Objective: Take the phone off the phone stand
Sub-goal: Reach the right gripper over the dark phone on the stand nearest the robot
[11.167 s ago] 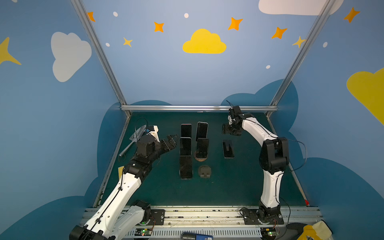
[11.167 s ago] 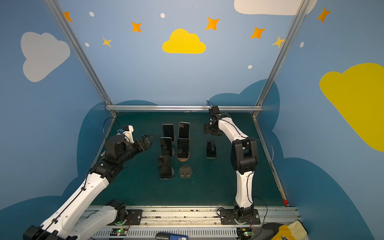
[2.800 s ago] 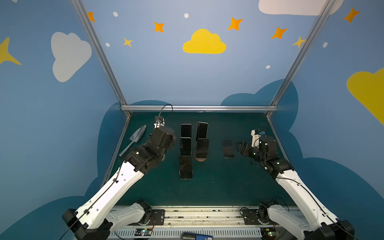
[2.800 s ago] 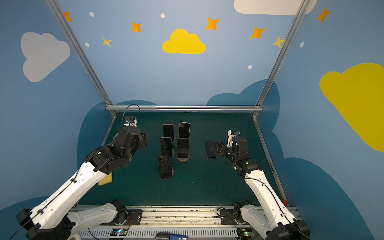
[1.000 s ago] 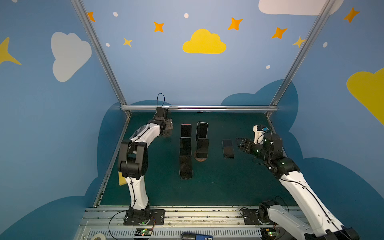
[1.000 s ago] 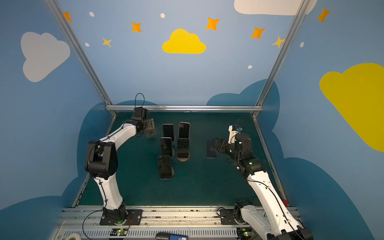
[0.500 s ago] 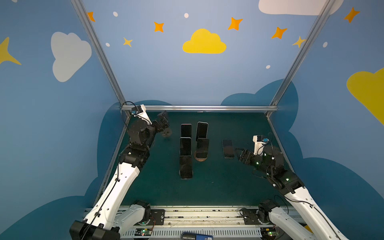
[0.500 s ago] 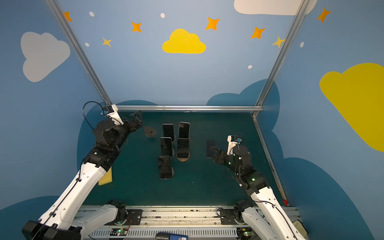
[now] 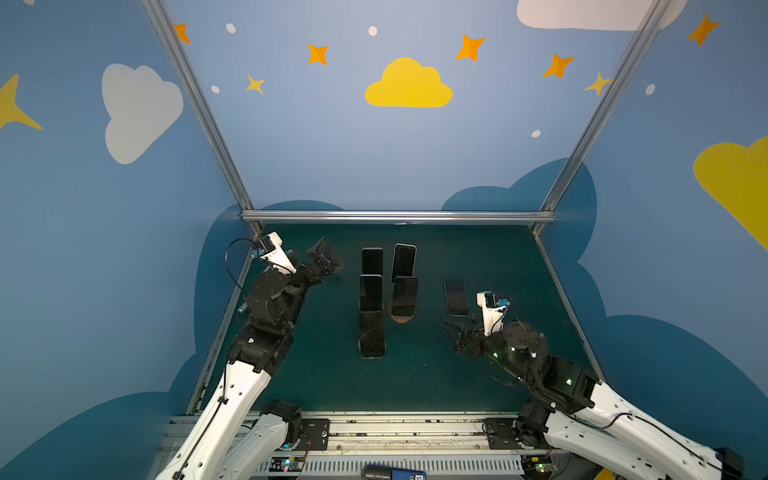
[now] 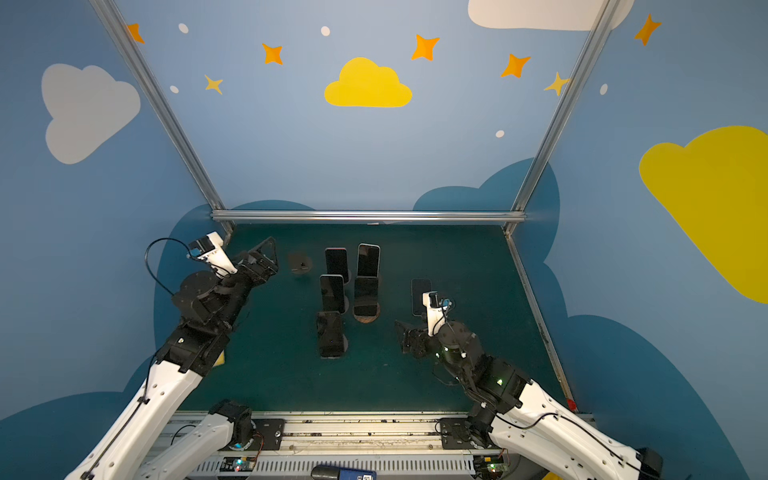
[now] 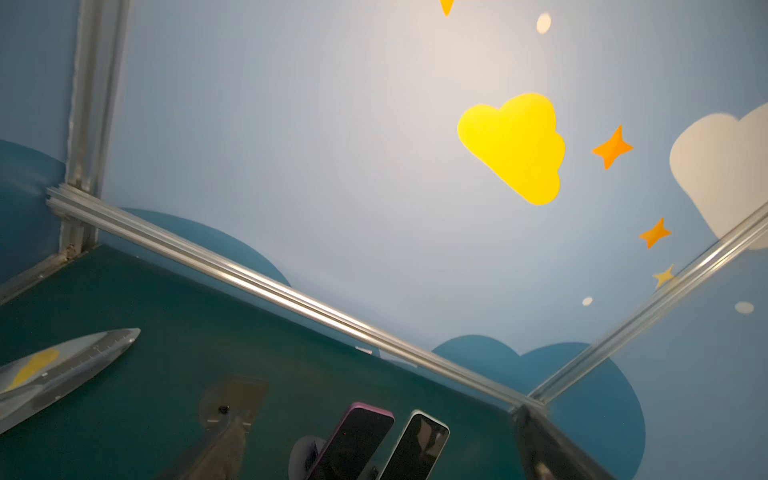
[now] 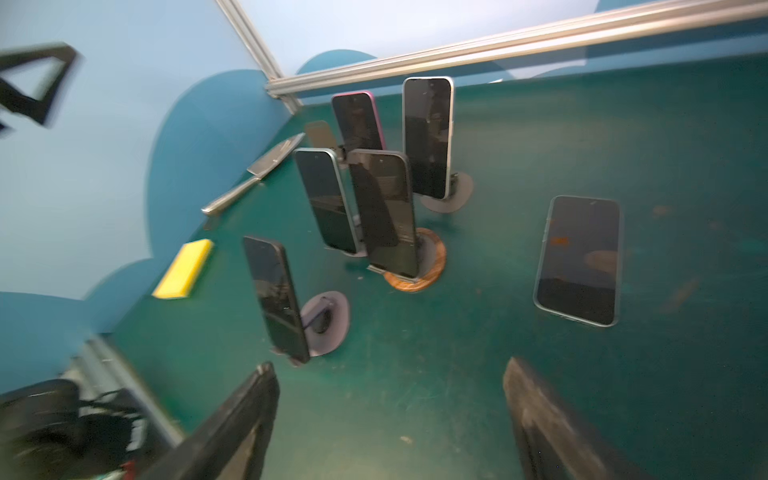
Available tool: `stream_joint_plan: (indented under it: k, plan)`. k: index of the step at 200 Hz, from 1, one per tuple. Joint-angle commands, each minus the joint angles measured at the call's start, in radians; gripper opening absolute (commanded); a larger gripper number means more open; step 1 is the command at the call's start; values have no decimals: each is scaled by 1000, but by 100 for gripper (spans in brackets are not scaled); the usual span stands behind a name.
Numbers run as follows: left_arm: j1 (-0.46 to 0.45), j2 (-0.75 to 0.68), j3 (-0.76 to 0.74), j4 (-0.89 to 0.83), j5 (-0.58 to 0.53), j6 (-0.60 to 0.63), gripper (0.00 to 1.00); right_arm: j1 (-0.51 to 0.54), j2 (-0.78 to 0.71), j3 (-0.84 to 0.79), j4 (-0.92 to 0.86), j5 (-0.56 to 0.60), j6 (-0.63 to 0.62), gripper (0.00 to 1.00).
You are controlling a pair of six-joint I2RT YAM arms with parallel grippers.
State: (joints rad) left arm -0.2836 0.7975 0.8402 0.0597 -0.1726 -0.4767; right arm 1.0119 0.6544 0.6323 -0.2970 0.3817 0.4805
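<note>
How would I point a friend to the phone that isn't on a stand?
On the green table, find the cluster of upright phones in the middle. Right of them, set apart, is one dark phone: the only one lying flat, screen up, with no stand.

Phones (image 12: 577,259) have glossy black glass fronts, one stand base (image 12: 438,266) is grained wood, table (image 12: 457,395) matt scuffed green, rail (image 9: 395,216) and knife (image 12: 270,160) shiny bare metal.

Robot test booth, aluminium frame (image 9: 397,216), cloud-painted walls (image 9: 332,145), green tabletop (image 9: 415,374)
</note>
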Motion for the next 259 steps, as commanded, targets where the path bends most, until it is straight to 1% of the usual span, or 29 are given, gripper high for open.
stream_joint_plan:
  k: [1, 25, 45, 56, 73, 102, 119, 129, 140, 147, 183, 209, 236, 259]
  plan:
    - [-3, -13, -36, 17, -99, -1, 100, 80, 44, 29, 43, 223, -29, 86]
    - [-3, -12, -38, 12, -120, 10, 100, 140, 154, 130, -58, 244, 52, 88]
    - [-4, -8, -26, -14, -131, 0, 100, 196, 249, 174, -80, 264, 78, 89]
    - [-3, -6, -27, -13, -134, -10, 100, 228, 294, 189, -63, 271, 96, 89]
    - [1, -8, -26, -24, -133, -42, 100, 279, 367, 231, -78, 337, 180, 89]
    - [4, -22, -33, -37, -128, -106, 100, 353, 496, 314, -98, 441, 267, 90]
    - [5, -39, -40, -35, -141, -120, 100, 374, 580, 399, -174, 502, 339, 90]
    - [6, -48, -47, -36, -158, -136, 100, 381, 638, 460, -255, 545, 390, 91]
    - [10, -57, -49, -37, -166, -148, 100, 384, 711, 538, -371, 595, 481, 93]
    - [10, -62, -48, -37, -169, -146, 100, 384, 759, 585, -408, 608, 501, 94]
    - [15, -78, -55, -29, -213, -121, 100, 393, 982, 836, -538, 574, 498, 96]
    - [16, -74, -56, -26, -217, -116, 100, 386, 1096, 972, -606, 523, 522, 97]
    - [19, -70, -57, -26, -220, -117, 100, 371, 1154, 1038, -614, 478, 534, 98]
    - [22, -70, -56, -26, -214, -120, 100, 357, 1170, 1050, -582, 443, 533, 98]
